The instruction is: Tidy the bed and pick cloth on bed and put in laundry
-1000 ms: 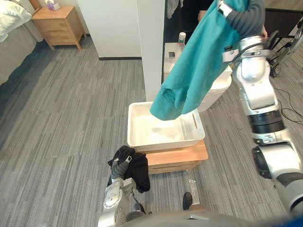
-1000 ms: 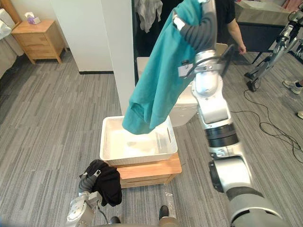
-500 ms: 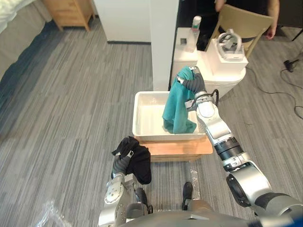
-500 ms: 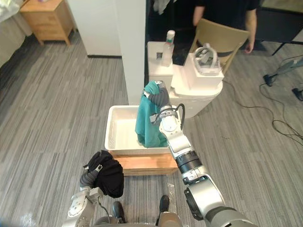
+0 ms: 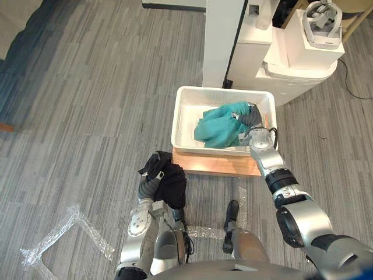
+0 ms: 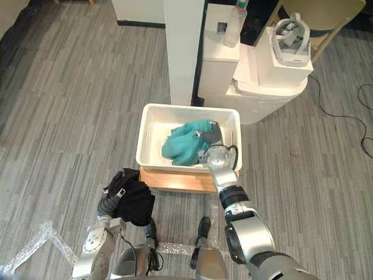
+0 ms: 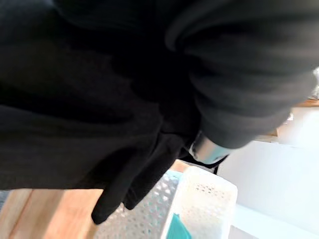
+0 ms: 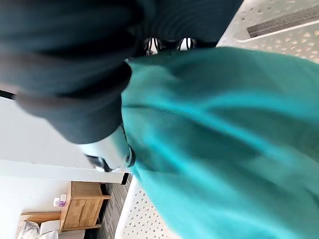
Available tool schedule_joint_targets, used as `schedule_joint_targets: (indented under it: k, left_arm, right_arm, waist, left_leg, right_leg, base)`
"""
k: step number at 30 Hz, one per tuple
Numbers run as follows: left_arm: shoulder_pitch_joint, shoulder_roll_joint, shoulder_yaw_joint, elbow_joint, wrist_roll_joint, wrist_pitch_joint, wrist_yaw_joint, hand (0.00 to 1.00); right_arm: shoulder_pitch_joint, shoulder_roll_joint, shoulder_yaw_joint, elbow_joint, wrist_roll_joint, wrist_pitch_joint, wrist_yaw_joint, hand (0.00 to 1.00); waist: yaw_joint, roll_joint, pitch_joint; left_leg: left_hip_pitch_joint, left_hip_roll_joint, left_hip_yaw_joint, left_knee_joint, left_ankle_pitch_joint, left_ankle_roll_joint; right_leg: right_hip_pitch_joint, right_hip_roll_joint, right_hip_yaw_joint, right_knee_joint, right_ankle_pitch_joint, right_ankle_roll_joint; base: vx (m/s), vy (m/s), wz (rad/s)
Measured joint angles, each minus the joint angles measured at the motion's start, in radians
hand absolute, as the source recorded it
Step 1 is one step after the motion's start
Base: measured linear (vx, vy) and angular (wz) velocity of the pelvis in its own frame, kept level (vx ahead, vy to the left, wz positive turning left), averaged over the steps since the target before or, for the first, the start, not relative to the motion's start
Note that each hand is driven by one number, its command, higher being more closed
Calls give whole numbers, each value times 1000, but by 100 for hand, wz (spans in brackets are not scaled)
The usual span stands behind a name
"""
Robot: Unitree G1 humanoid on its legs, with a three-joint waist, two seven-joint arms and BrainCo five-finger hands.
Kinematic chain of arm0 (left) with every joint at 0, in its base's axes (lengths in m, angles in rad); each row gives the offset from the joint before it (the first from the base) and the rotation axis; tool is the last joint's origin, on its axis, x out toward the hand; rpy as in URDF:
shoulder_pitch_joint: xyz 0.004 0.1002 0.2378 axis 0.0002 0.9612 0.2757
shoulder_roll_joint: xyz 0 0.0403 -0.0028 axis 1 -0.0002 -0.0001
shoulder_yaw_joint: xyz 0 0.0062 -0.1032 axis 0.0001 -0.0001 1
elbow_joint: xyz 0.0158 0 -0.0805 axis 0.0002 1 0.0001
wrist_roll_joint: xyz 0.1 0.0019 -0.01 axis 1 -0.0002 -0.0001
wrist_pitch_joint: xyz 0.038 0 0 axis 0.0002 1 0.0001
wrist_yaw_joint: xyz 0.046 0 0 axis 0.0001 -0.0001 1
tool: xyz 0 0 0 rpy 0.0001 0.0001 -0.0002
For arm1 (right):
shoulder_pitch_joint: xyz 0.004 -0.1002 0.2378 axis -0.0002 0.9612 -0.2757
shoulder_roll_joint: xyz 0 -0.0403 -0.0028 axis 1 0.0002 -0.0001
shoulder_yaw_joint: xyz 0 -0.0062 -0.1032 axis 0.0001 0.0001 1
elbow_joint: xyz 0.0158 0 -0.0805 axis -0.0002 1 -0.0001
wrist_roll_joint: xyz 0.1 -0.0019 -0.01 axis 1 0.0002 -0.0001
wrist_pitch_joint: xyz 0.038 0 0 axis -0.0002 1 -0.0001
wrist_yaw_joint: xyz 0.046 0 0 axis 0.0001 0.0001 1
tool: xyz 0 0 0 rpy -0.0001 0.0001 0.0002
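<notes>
Step in hand: dropping off the teal cloth (image 5: 218,128). Bunched in the middle of the white laundry basket (image 5: 179,119), itself on a low wooden stand (image 5: 215,164). Right hand (image 5: 252,118) down inside the basket, against the cloth's right side and partly sunk in the folds; cannot tell whether clamped on the fabric or slack. In the right wrist view, teal fabric right up against the dark cover, perforated basket plastic past it.

Left hand (image 5: 156,175) low, just beside the stand's left corner and outside the basket, curled tight into a black cloth (image 5: 173,186) hanging in a bundle from it. Not yet in the laundry.

Judged progress: 1 of 2 garments delivered, or nearly so; 1 to go.

Next, probably: make sure the right hand is loose and lift it straight up, clear of the rim, without dragging teal fabric along. Then raise the left hand over the near rim and let go of the black cloth above the free space at the basket's left.

Worth watching: a fold snagged on the right hand, and a trailing black end draped over the rim instead of inside.
</notes>
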Motion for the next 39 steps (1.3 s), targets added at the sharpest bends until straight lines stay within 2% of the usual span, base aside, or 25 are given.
schedule_joint_targets:
  k: [8, 12, 16, 20, 26, 31, 34, 39]
  left_arm:
    - [-8, 1, 0, -64, 0, -16, 1, 100]
    - [-12, 1, 1, -69, 0, -16, 1, 100]
    - [-18, 5, 2, -73, 0, -16, 1, 100]
    - [-25, 20, 2, -123, 1, -16, 1, 100]
    - [-26, 30, 3, -176, 0, -20, 1, 100]
    - [-36, 31, 5, -240, -1, -38, 2, 100]
    - [-45, 31, 20, -299, -2, -39, 3, 100]
    - [-142, 52, 71, -338, 10, -93, 44, 100]
  right_arm:
    - [-5, -4, -11, 1, -1, 4, 6, 0]
    - [52, -34, -15, -72, -32, 8, 6, 0]
    - [122, -59, -41, -157, -58, 14, 6, 0]
    - [187, -118, -48, -222, -104, 15, 7, 0]
    - [302, -200, -86, -270, -276, 18, 16, 0]
    - [385, -202, -129, -263, -344, 25, 15, 0]
    - [440, -189, -187, -211, -342, 25, 10, 0]
    - [556, -154, -293, -40, -207, 29, 7, 0]
  waist:
    - [-3, -2, 4]
    - [-6, -2, 4]
    - [-27, -7, 1]
    - [-48, -14, -3]
    - [-60, -23, -83]
    - [-87, -31, -112]
    - [-90, -31, -129]
    - [-99, -23, -149]
  left_leg:
    - [25, 2, 14, 0, -3, -3]
    - [56, 4, 28, -1, -9, -7]
    - [75, 8, 45, -2, -13, -7]
    - [97, 18, 61, -6, -22, -18]
    - [125, 35, 101, -1, -29, -28]
    - [133, 36, 105, -1, -30, -29]
    - [137, 36, 105, -3, -30, -30]
    - [143, 36, 104, -6, -31, -30]
  right_leg:
    - [19, 2, 10, 0, 0, 0]
    - [41, 4, 27, 0, -1, 0]
    - [52, 8, 43, 0, -1, 0]
    - [64, 19, 59, 0, -1, -1]
    - [71, 41, 103, -10, 0, -4]
    - [74, 42, 111, -10, 0, -4]
    - [77, 42, 112, -10, 0, -4]
    - [83, 42, 112, -10, 0, -4]
  base:
    - [1, -3, -3]
    - [-11, -10, -11]
    - [-19, -16, -12]
    - [-13, -28, -13]
    - [39, -34, -21]
    - [4, -12, -7]
    - [-11, -6, 1]
    - [-14, -5, 1]
